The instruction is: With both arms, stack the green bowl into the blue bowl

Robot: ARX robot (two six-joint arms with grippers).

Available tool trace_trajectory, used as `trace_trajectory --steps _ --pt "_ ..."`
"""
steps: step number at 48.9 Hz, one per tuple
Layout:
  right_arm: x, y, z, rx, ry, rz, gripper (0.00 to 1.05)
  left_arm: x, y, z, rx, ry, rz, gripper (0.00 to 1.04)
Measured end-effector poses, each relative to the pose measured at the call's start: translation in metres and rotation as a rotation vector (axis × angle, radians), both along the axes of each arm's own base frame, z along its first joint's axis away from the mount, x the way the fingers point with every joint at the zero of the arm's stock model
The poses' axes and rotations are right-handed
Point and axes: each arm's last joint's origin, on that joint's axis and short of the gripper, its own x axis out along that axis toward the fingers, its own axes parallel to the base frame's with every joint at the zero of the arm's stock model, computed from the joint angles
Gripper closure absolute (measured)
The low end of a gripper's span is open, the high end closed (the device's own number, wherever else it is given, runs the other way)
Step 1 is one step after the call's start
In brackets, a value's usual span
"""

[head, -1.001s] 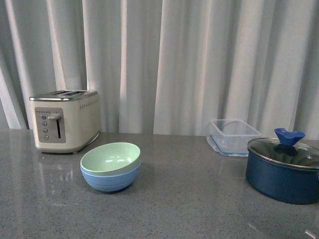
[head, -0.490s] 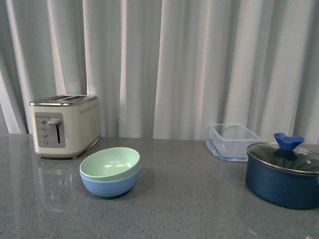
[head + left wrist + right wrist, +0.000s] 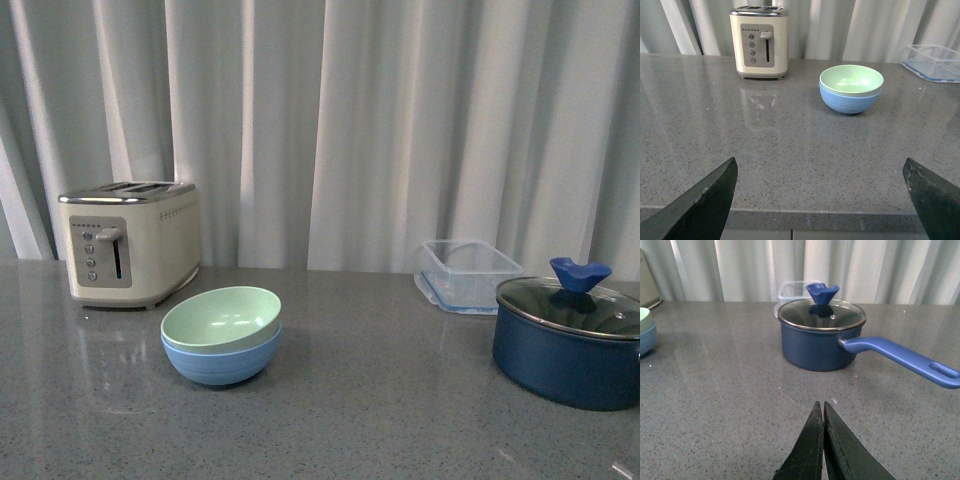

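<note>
Front view: the green bowl [image 3: 222, 317] is seen sitting inside the blue bowl [image 3: 221, 360], on the grey table [image 3: 380, 400]. Half a second ago everything was seen a little lower and shifted in the picture, and now it is seen back where it was a second ago. The bowls are not thought to have moved on the table; it looks as if only the camera was shaken. So the stacking job is judged to be done, and nothing more seems to be needed.

The green bowl is pale and round, with a smooth, dull inside. Only its top part is seen above the blue rim. The blue bowl is light blue, with faint lines near its bottom. The stack is found in front of the cream toaster [image 3: 130, 243], well apart from the dark blue pot [image 3: 565, 345] and the clear box [image 3: 467, 274].

No arms are seen in the front view. The left gripper [image 3: 822, 192] is held wide open with nothing in it, far back from the bowls. The right gripper [image 3: 823, 440] is closed tight on nothing, near the pot.
</note>
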Motion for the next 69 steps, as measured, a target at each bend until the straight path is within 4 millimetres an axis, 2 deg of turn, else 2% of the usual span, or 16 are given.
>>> trace_trajectory --steps 65,69 --pt "-0.037 0.0 0.001 -0.001 -0.011 0.001 1.04 0.0 0.0 0.0 0.0 0.0 0.0 0.07" --pt "-0.037 0.0 0.001 -0.002 -0.012 0.001 0.94 0.0 0.0 0.0 0.0 0.0 0.0 0.07"
